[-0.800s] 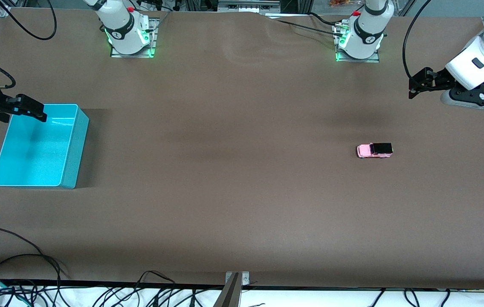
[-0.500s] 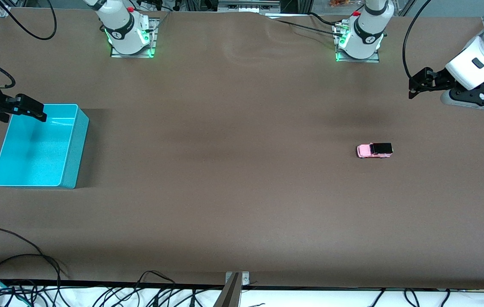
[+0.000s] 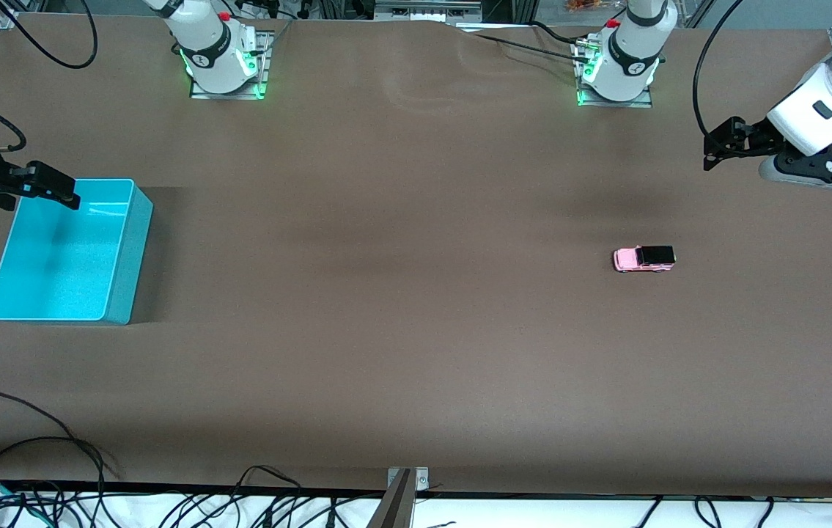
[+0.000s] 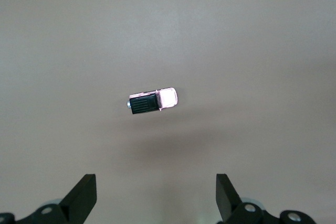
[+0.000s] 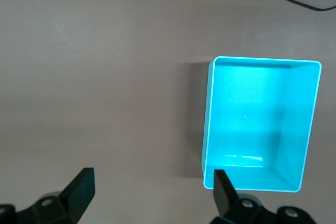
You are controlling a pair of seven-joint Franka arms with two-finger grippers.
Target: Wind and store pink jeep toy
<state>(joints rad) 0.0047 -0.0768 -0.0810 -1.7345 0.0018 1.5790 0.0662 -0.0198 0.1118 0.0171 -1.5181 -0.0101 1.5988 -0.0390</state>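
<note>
Pink jeep toy (image 3: 644, 259): on its wheels on the bare table, right of centre in the front view, untouched. Left gripper (image 3: 715, 150): upper right, aloft, jaws apart, empty. Right gripper (image 3: 56, 191): over the turquoise bin (image 3: 130, 257), mid-left; jaws apart, waiting. Step, as judged: approach. Next: left gripper descends over the toy.

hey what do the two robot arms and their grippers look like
Both arms are white with black joint bands and red caps near the bases, which glow green on metal plates. Black cables loop along each. The left gripper and right gripper are black, with two flat, tapered fingers on a black body under a white wrist.
</note>
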